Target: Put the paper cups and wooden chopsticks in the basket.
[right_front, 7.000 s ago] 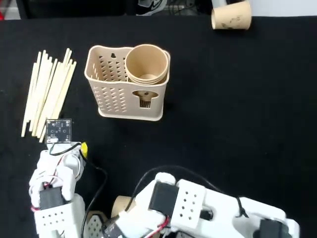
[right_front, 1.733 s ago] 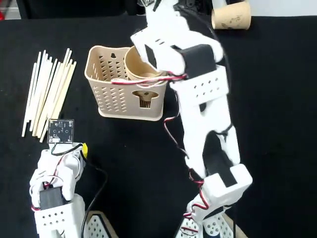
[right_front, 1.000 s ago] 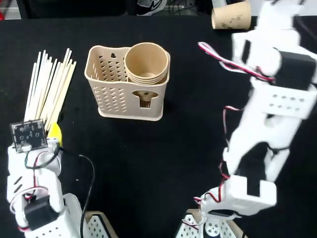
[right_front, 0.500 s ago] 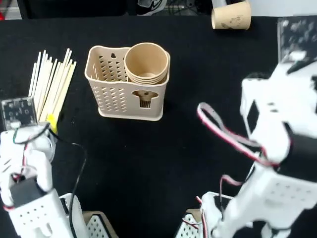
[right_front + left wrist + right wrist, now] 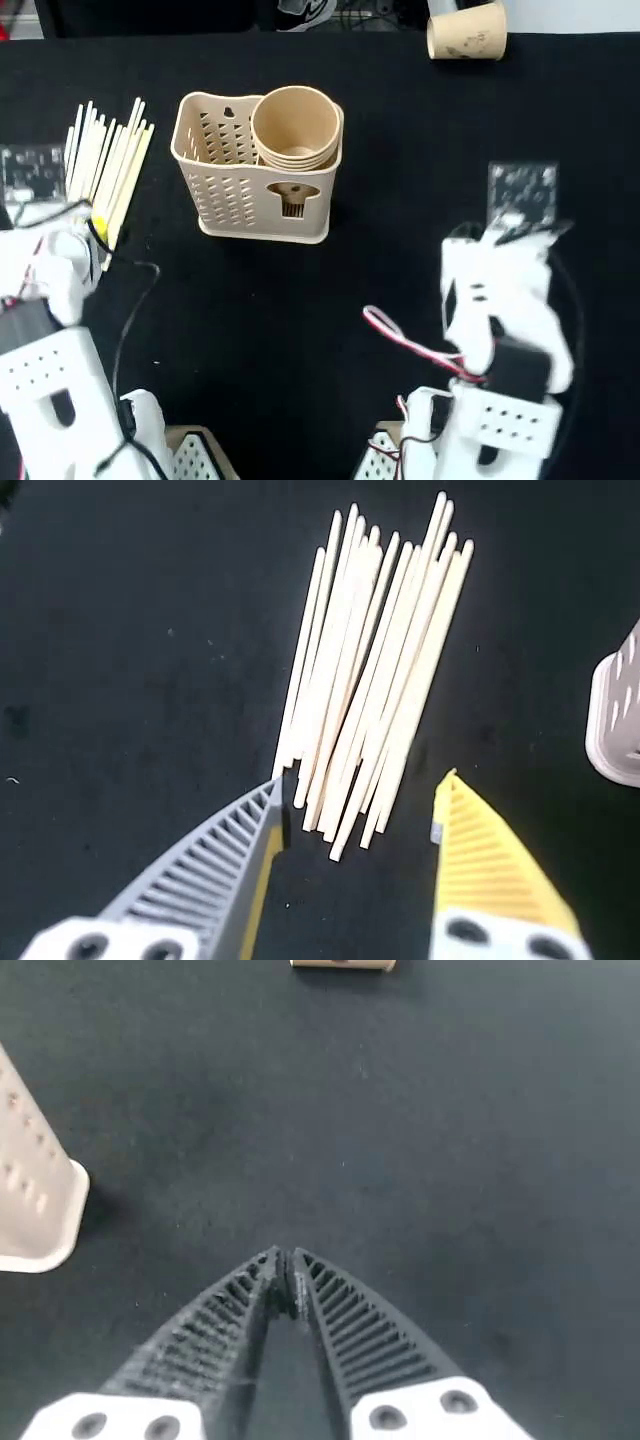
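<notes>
right arm [image 5: 500,300] has backed off from the basket [image 5: 240,195], jaws pressed together; left arm [image 5: 45,290] has moved up to the chopsticks [image 5: 370,680], jaws spread.

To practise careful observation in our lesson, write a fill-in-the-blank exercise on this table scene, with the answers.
The left gripper, over the wooden chopsticks, is not shut but ____.
The right gripper is ____ and holds nothing.
The stacked paper cups stand inside the basket; a lone paper cup lies on its ____ outside it.
Missing words: open; shut; side.
</notes>
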